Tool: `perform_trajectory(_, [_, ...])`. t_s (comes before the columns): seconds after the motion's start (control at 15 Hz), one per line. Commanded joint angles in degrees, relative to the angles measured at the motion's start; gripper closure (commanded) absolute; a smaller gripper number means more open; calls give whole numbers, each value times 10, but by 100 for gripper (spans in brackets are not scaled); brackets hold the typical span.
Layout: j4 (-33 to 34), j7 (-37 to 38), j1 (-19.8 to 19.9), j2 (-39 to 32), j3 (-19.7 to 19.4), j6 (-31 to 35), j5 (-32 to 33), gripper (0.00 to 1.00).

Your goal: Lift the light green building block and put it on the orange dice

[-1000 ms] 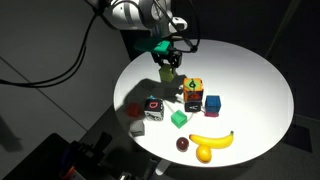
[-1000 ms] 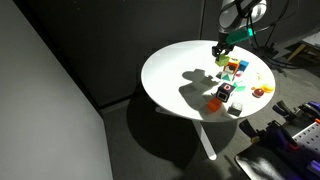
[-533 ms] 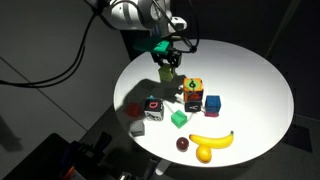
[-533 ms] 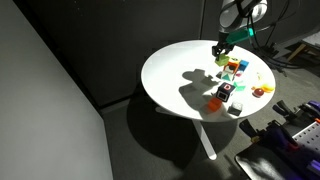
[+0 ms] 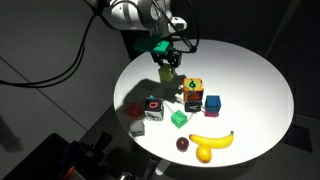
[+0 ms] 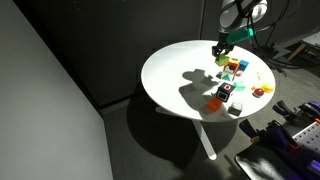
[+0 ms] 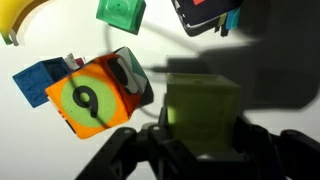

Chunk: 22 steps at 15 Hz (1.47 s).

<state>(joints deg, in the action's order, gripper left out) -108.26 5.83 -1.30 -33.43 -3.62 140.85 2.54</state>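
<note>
2 dark fingers [image 7: 268,152] of the gripper [image 7: 203,135] are closed to a block's width on the light green building block [image 7: 203,100], which sits pinched between them in the wrist view. The block is clear of the white table [image 5: 250,70]. The orange dice [image 7: 95,95], its green face bearing a 6, lies just beside the block and apart from it. A blue cube [image 7: 38,82] sits close against the dice on the side away from the block. Farther from the dice lie a green cube [image 7: 120,10], a black dice [image 7: 205,12] and a banana [image 7: 22,15].
</note>
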Motion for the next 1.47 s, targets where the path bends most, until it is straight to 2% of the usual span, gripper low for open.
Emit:
perform_trajectory(0.0, [11,0,7,6,0,-8,-4,71])
perform_trajectory(0.4, [36,-4,23,8,-5,-30,-10,71])
perform_trajectory(0.87, [75,-12,54,1,-12,-103,-9,71])
perform_trajectory(1.4, [117,-1,68,-33,-23,-107,-9,71])
